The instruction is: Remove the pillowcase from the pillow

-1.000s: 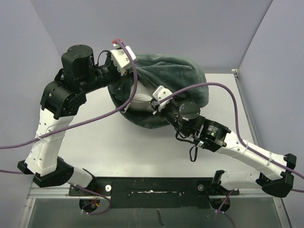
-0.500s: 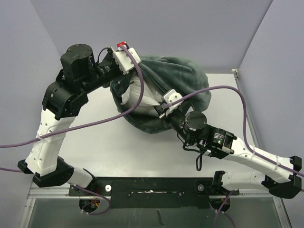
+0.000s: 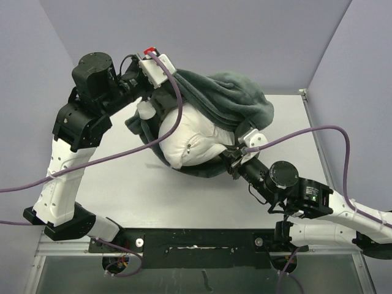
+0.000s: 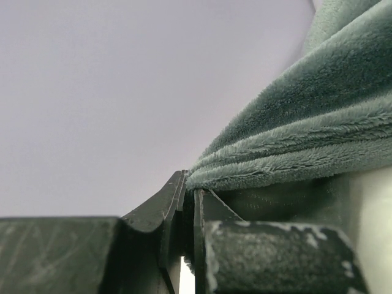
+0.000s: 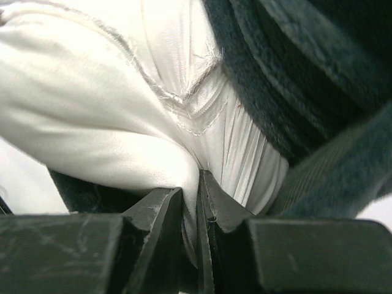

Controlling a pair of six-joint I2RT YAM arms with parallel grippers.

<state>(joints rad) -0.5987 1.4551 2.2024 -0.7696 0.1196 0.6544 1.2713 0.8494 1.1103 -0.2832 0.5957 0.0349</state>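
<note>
Since a second ago, the right arm has been drawn back and more pillow (image 3: 190, 138) bared.

Top view: the pillow is seen mid-table (image 3: 122, 184), half out of the pillowcase (image 3: 233, 101), which is bunched over its far side.

Left wrist view: the left gripper (image 3: 150, 104) is clamped on a pillowcase fold.

Right wrist view: the right gripper (image 3: 231, 153) is pinched on pillow fabric.

Step judged: pulling apart, midway. A continued opposed pull is called for.

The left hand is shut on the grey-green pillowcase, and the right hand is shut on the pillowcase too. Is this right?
Not fully. The left hand is shut on the pillowcase, but the right hand is shut on the white pillow, not the pillowcase; the right wrist view shows this.
</note>
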